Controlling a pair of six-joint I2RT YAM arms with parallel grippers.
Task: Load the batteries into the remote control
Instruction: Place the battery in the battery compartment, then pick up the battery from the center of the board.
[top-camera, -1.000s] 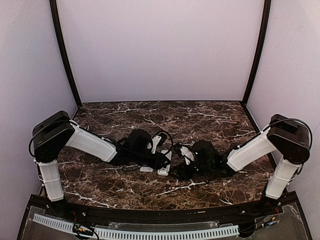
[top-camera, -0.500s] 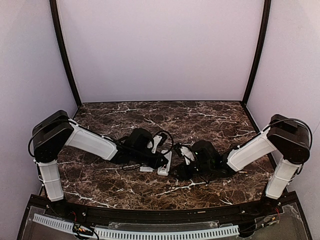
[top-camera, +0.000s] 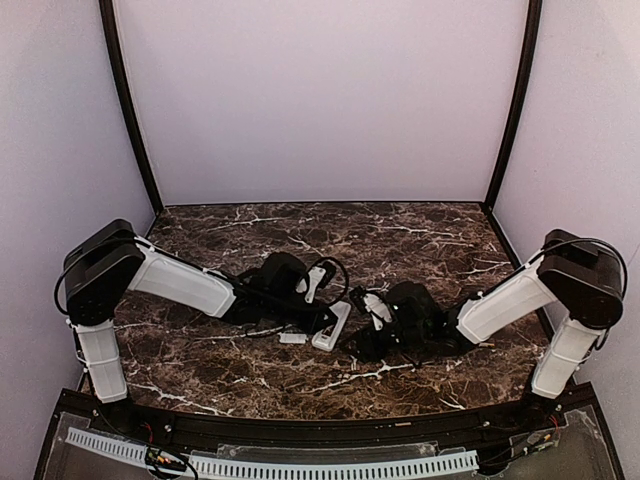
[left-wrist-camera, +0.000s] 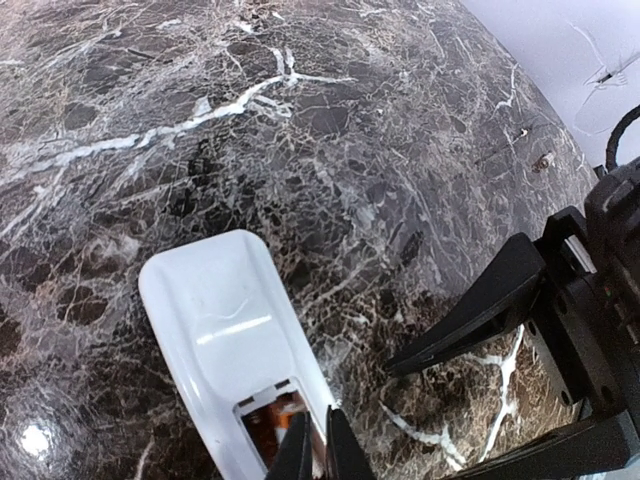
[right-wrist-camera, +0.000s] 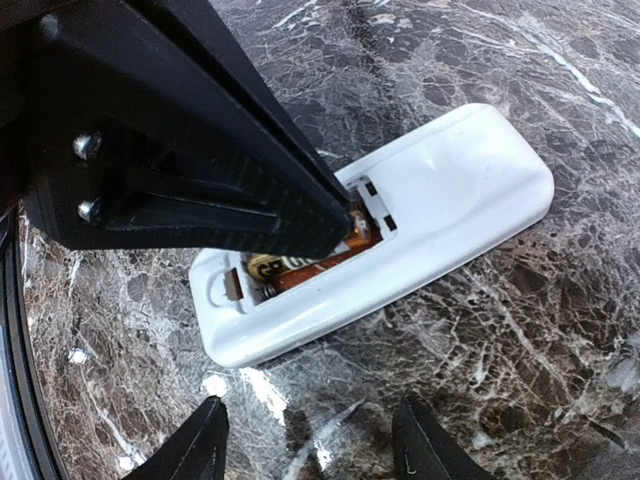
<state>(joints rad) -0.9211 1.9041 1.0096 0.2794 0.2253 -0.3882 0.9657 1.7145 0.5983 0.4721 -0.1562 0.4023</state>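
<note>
Where the two arms meet in the lower middle of the overhead view, one remote control (top-camera: 334, 324) lies on the dark marbled tabletop (top-camera: 400, 240). It lies plain back up, at a slant. Just left of it in that view lies one small flat white piece (top-camera: 292, 338), close to the remote but apart from it.

The left hand (left-wrist-camera: 322, 445) comes in from the left of the overhead frame. Its two black fingers are pressed together into a narrow point. In the right wrist view that point enters from the upper left and dips into the open compartment (right-wrist-camera: 240, 283) in the back of the remote. One battery (right-wrist-camera: 300, 268), reddish-brown with a dark printed end, lies lengthwise inside the recess, right at the fingertips. A small orange glint shows beside the tips. It may belong to a second battery, but the fingers cover too much of the recess to say, so only one can be counted with confidence. Nothing is visible between the left fingers themselves.

To the right, the right hand (right-wrist-camera: 310, 445) sits low over the tabletop near the remote's compartment end. Its two fingers (right-wrist-camera: 205, 445) are spread apart, one at each side of the lower edge of its own view, gripping nothing and clear of the remote. In the left wrist view these same two fingers show at the right edge, also parted.
</note>
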